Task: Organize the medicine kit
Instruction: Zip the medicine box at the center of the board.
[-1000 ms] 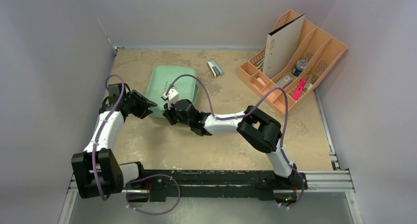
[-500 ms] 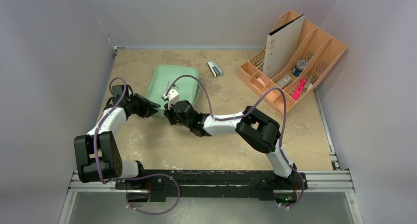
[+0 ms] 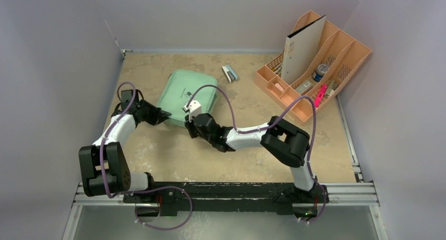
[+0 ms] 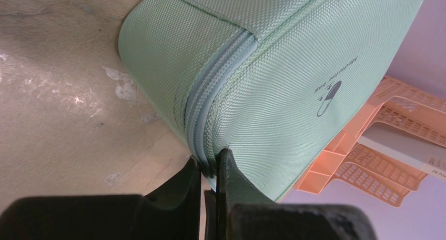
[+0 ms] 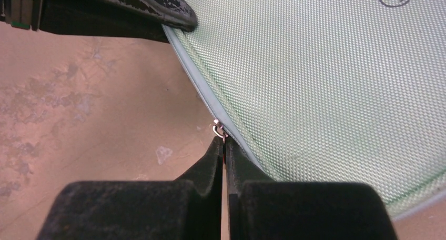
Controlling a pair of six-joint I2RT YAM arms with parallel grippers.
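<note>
On the tan desk [image 3: 158, 150], the medicine kit [image 3: 186, 90] lies at ten o'clock, left end effector [image 3: 164, 115] pinching its seam [image 4: 197, 119]; right end effector [image 3: 190, 125], clamped on the zipper pull [image 5: 218, 128], should follow that seam steadily.

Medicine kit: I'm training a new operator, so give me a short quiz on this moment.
1. True or false: the left gripper hovers well clear of the medicine kit.
2. What does the right gripper pinch? A) a pill bottle B) the zipper pull C) nothing at all
3. Fill in: the kit's dark logo shows a ____.
Key: 1 false, the left gripper pinches the kit's zipper seam; 2 B; 3 capsule.
</note>
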